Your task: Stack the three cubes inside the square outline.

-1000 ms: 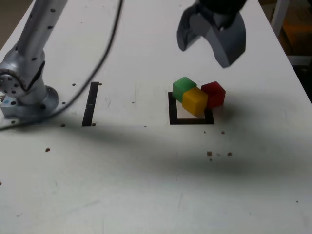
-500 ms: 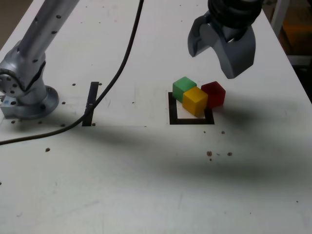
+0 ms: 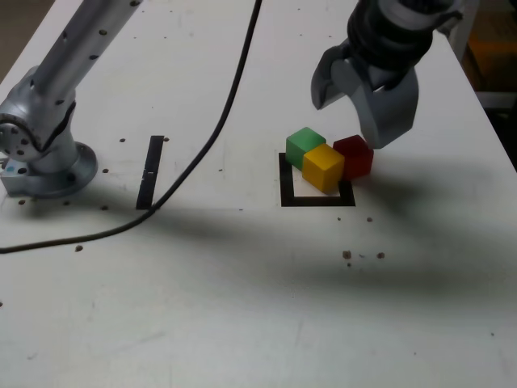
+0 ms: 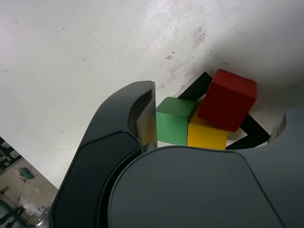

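Three cubes huddle together at the far edge of the square outline (image 3: 317, 199). The green cube (image 3: 304, 145) and the yellow cube (image 3: 324, 167) sit over the outline's far side. On the exterior view's right the red cube (image 3: 355, 155) touches the yellow one, by the outline's corner. My gripper (image 3: 350, 121) hangs open just above them, its fingers spread wider than the cluster and nothing held. In the wrist view the green cube (image 4: 175, 120), yellow cube (image 4: 205, 136) and red cube (image 4: 228, 99) lie between the fingers (image 4: 145, 118) of the gripper (image 4: 216, 124), on the black outline (image 4: 250, 134).
A straight black strip (image 3: 150, 171) lies on the white table at the exterior view's left, near the arm's base (image 3: 42, 158). A black cable (image 3: 202, 153) trails across the table from the arm. Small dark specks (image 3: 347, 255) dot the surface in front of the outline.
The gripper has come down and moved toward the exterior view's right, ending close above the cubes. The cable has swung right. The cubes have not moved.
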Available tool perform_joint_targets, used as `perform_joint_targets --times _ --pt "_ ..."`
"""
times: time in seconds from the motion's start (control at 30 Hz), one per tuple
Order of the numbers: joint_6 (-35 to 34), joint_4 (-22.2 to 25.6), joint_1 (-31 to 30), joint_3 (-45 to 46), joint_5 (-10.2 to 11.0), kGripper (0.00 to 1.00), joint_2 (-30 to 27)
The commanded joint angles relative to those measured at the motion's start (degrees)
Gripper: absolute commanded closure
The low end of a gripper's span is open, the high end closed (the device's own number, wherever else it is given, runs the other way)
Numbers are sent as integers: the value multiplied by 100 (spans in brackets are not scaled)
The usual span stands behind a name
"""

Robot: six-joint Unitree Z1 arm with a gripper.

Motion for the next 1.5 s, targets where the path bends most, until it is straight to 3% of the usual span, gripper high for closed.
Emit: perform_joint_targets --times 0.0,0.3,0.97,1.47 --pt "3 -151 7 241 -11 7 -79" --pt "-19 -748 -32 778 -51 7 -220" --pt "335 -918 -42 497 -46 9 44" --pt "322 -1372 -90 716 -33 10 254"
